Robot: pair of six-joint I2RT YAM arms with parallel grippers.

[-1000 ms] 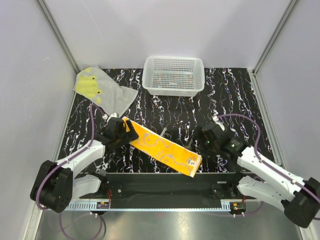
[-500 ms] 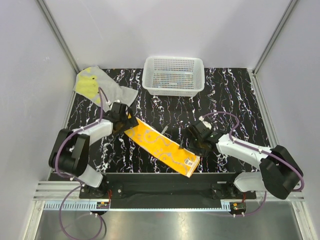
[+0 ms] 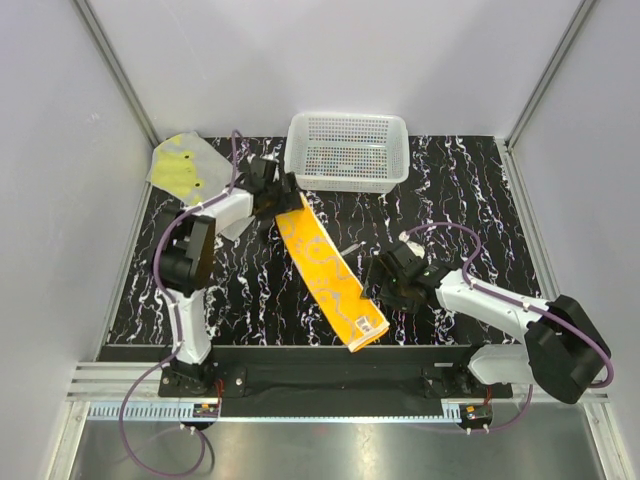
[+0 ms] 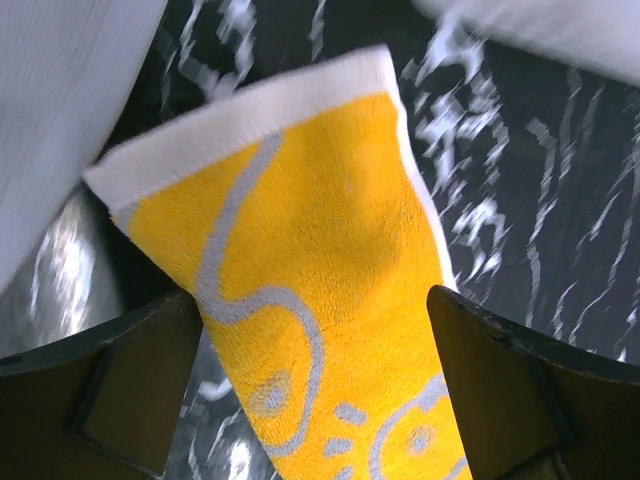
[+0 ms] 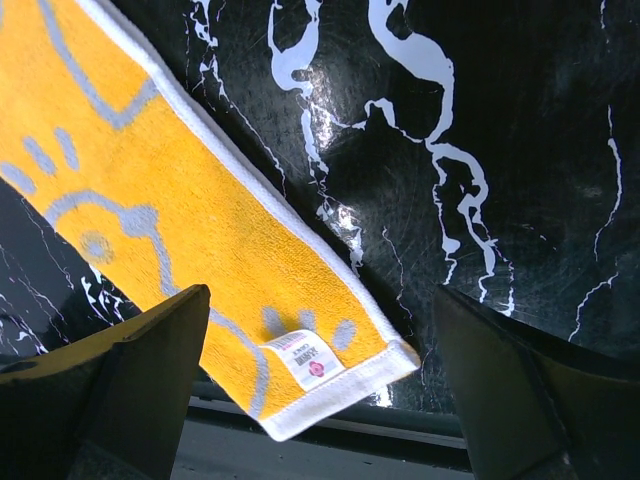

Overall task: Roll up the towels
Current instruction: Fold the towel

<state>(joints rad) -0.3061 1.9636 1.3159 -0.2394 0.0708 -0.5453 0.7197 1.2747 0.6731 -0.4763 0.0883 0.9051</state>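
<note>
Since 0.5 s ago: left gripper (image 3: 285,198) swung the orange towel (image 3: 325,270) far end to the basket (image 3: 347,150) front-left corner. Both grippers are spread: left straddles that end, right gripper (image 3: 382,285) hangs beside the end farthest from the basket. Judgement: flatten the towel on the desk (image 3: 450,190), then pinch one end squarely to roll.

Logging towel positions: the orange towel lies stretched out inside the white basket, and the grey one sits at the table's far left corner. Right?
Not inside. The orange towel lies stretched out on the table, in front of the white basket, as the top external view shows. The grey towel does sit at the far left corner.
</note>
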